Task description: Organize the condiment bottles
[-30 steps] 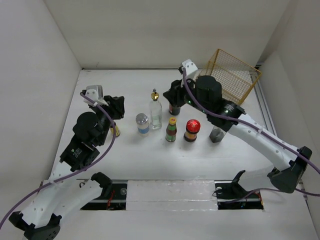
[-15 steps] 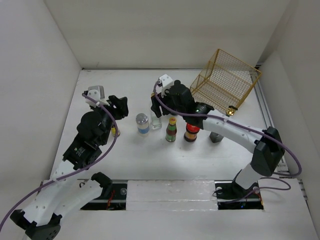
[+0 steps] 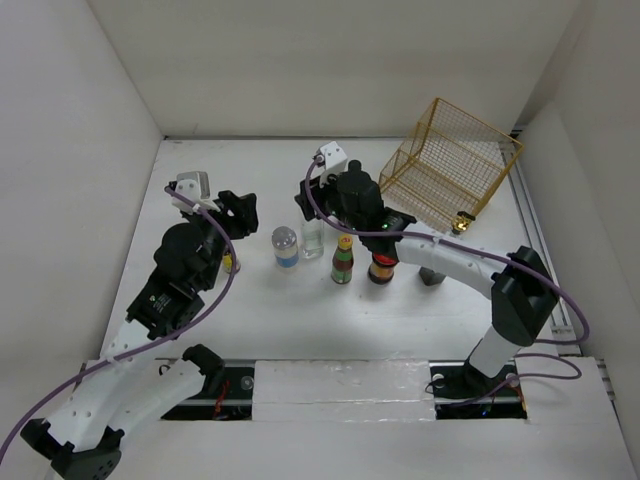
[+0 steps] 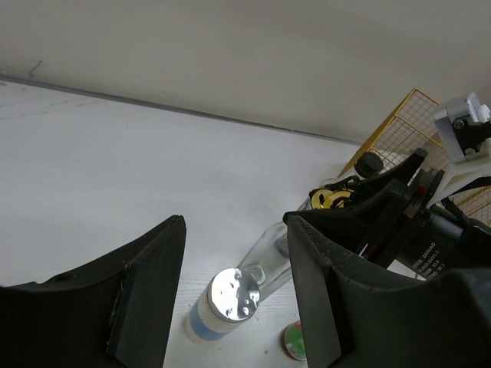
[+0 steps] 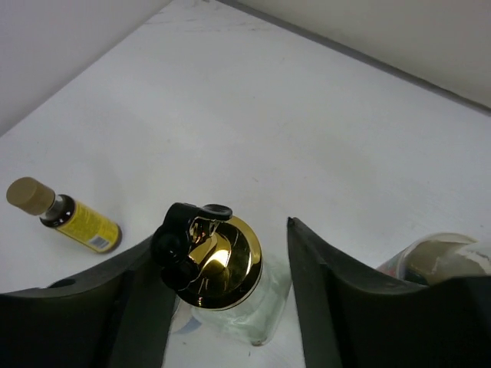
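Setting: a white table (image 3: 300,320) boxed in by white walls (image 3: 330,70), seen from above.
Right claw: the right gripper (image 5: 222,239) hangs directly over a tall clear glass bottle with a gold cap (image 3: 312,238). Its dark fingers (image 5: 345,307) are about half open, one on each side of the cap. The wrist view shows a clear gap between the cap and the finger on the right of the picture. On the other side, the cap's black lever sits just beside the finger, and whether they touch cannot be told.
Left claw: the left gripper (image 4: 234,222) is about half open and holds nothing. It is raised above the table to the left of the bottles and faces them.
Row of bottles: five containers stand upright in a rough line across the middle of the table. From left to right they are:
- a blue-labelled jar with a silver lid (image 3: 285,247)
- the clear glass bottle, just beside that jar
- a green bottle with a yellow cap (image 3: 343,265)
- a squat jar with a red lid (image 3: 382,266)
- a glass bottle with dark contents and a gold cap
The red-lidded jar and the dark-filled bottle are partly covered by the right arm (image 3: 460,262).
Stray bottle: a small yellow-labelled bottle with a tan cap (image 5: 65,215) stands upright. It is apart from the row's left end and near the left arm (image 3: 175,275).
Basket: a gold wire basket (image 3: 452,160) sits at the far right of the table, behind the right end of the row.
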Robot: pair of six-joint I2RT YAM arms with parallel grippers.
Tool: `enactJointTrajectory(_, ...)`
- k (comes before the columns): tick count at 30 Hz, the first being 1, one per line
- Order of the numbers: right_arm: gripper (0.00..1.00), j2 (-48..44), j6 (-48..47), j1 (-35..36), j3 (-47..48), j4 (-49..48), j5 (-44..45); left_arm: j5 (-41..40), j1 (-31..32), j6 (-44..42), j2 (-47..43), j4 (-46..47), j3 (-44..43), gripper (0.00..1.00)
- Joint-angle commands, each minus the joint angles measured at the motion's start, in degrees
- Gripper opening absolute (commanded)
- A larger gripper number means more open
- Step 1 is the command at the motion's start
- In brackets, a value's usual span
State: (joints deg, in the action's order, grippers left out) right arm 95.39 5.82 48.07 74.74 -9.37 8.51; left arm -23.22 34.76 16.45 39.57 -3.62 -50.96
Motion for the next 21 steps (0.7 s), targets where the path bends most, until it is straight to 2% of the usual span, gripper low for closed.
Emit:
enactJointTrajectory(1, 0.61, -0.03, 0.33, 0.18, -0.74, -7.16, 1.86, 0.72, -0.31, 0.25, -0.2, 2.83, 0.77, 0.51)
enactJointTrajectory(4, 0.47, 0.49, 1.12, 0.18, -0.74, -7.77, 3.43, 0.72, -0.31, 0.25, -0.2, 2.83, 0.77, 0.51)
enactJointTrajectory(5, 0.35, 0.49, 1.12, 0.18, -1.52, -8.29, 3.44, 0.72, -0.31, 0.25, -0.2, 2.83, 0.77, 0.51)
enactJointTrajectory(8, 0.15, -0.12, 1.9, 0.18, -2.05, -9.87, 3.44, 1.25, -0.31, 0.25, -0.2, 3.35, 0.77, 0.51)
enactJointTrajectory(9, 0.12, -0.12, 1.91, 0.18, -2.05, -10.67, 3.44, 1.25, -0.31, 0.25, -0.2, 3.35, 0.77, 0.51)
enactJointTrajectory(11, 0.09, -2.31, 1.91, 0.18, -0.92, -12.16, 2.13, 1.25, -0.31, 0.25, -0.2, 3.35, 0.77, 0.51)
enactJointTrajectory(13, 0.08, -5.28, 1.3, -0.34, 4.94, -12.17, 0.46, 1.25, -0.31, 0.25, -0.72, 3.35, 0.77, 0.51)
enactJointTrajectory(21, 0.07, -7.15, 0.77, -3.77, 21.91, -11.64, -3.06, 1.25, -0.31, 0.25, -1.25, 3.35, 0.77, 0.51)
